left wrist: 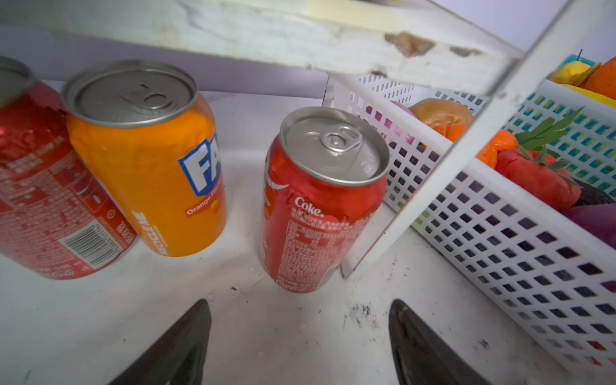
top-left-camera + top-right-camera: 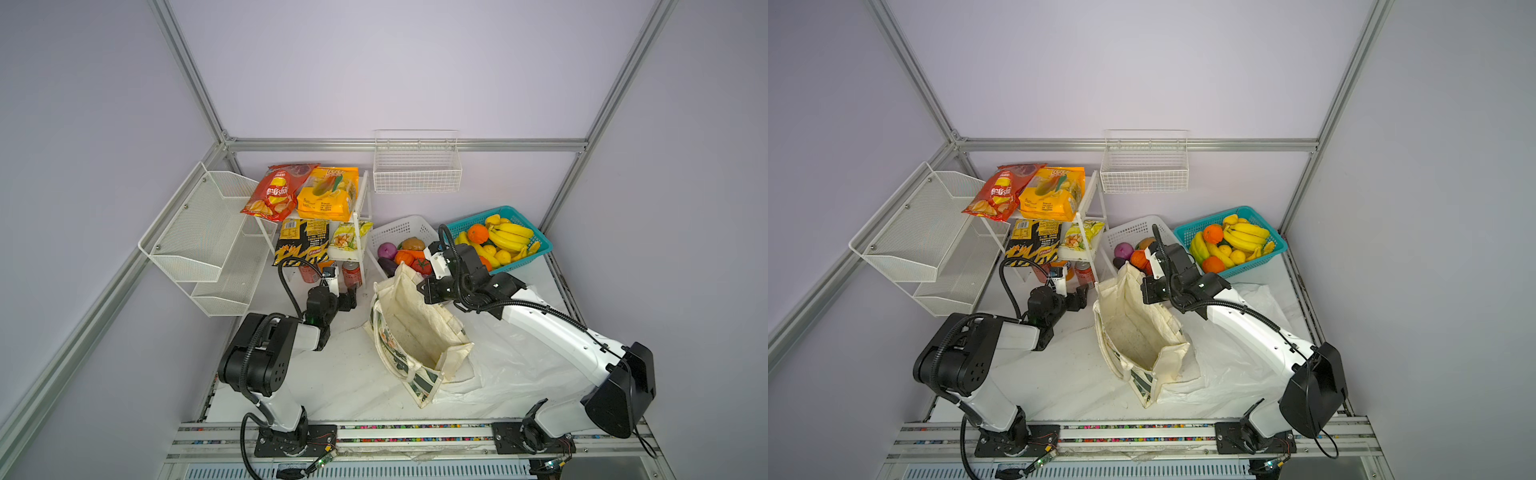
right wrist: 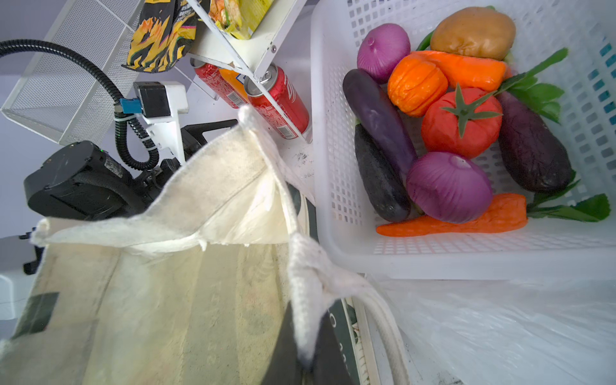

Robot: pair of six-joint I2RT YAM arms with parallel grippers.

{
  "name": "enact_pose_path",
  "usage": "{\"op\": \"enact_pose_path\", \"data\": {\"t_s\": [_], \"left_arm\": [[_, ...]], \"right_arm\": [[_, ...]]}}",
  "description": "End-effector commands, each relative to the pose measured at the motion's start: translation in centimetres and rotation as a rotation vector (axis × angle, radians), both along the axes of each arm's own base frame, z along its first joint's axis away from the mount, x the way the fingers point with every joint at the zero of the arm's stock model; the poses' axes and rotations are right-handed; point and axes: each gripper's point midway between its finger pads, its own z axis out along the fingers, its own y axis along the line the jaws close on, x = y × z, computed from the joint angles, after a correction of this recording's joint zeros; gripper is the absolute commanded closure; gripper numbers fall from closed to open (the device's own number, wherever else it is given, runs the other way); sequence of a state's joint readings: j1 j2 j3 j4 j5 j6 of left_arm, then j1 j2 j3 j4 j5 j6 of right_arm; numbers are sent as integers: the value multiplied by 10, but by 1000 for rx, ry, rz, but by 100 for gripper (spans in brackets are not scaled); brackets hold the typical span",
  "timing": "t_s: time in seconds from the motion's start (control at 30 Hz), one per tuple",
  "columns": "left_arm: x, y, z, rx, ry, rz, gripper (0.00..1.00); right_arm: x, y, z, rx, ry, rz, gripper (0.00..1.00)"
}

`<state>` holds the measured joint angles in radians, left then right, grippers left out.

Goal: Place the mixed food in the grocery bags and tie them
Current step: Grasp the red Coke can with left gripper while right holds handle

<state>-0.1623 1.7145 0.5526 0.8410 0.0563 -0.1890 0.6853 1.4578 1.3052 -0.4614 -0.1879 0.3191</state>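
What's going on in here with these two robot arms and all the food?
A robot is packing groceries. The right tool is pinched on the rim of the canvas tote, holding its mouth open; the tote looks empty inside. The left tool is open and holds nothing, pointed at a red drink can standing under the white rack. A white plastic bag lies flat on the table beside the tote, not yet used.
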Motion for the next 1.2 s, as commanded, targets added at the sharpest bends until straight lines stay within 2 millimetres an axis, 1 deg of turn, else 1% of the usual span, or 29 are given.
{"op": "enact_pose_path", "data": {"t_s": [0.0,0.17,0.43,0.67,0.83,1.17], "left_arm": [[23,-7,50,-15,-191,-47,18],[29,-5,51,-4,-200,-49,18],[39,-8,55,-1,-216,-64,18],[49,-9,59,-5,-258,-61,23],[50,-11,61,-6,-307,-68,25],[60,-13,63,0,-339,-78,22]], "right_arm": [[6,-2,11,4,-37,-12,100],[5,-2,12,6,-47,-5,100],[5,-1,11,8,-50,4,100],[4,0,10,15,-55,13,100],[3,0,8,14,-52,15,100],[5,2,6,11,-50,20,100]]}}
